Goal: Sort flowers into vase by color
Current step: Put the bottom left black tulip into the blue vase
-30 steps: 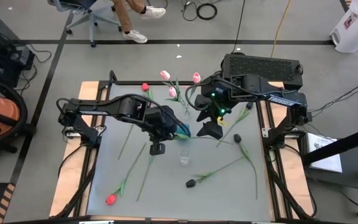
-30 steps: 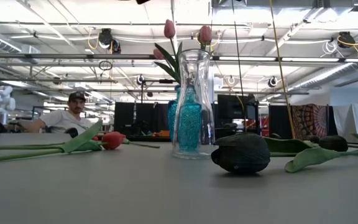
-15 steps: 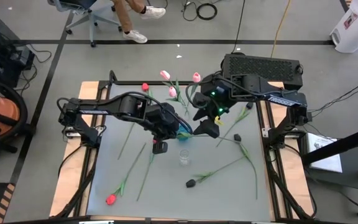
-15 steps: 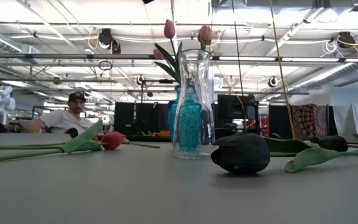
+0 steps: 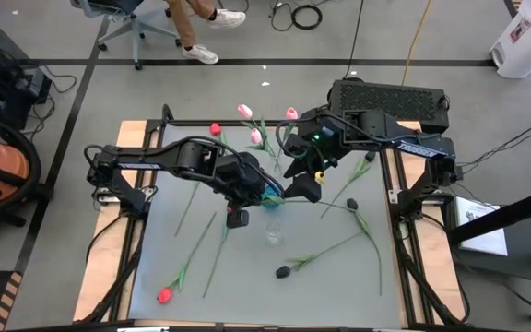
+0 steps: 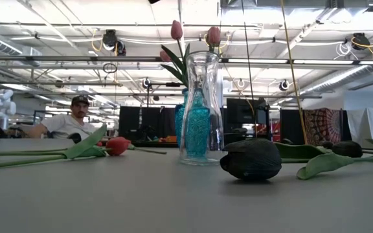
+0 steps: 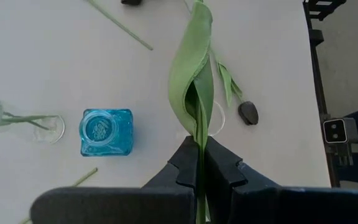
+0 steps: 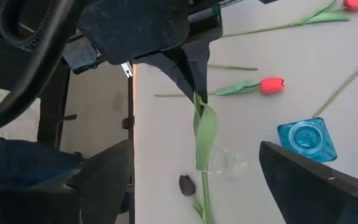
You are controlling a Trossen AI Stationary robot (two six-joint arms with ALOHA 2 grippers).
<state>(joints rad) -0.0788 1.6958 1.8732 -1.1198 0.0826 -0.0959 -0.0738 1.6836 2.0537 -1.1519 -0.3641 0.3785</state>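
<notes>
L gripper [image 7: 199, 163] jaws clamped on tulip stem [image 7: 194, 81] mid-table; R gripper [image 8: 194, 180] alongside, jaws apart.

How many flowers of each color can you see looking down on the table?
Pink flower heads: 3
Red flower heads: 2
Black flower heads: 3
Total: 8 seen from above. The stem in the left hand shows no head, so it isn't counted.

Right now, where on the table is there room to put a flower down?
Bare table lies in the near right corner, past the black tulip, and along the left edge beside the red tulip. The middle is crowded: both grippers, blue vase, clear vase.
</notes>
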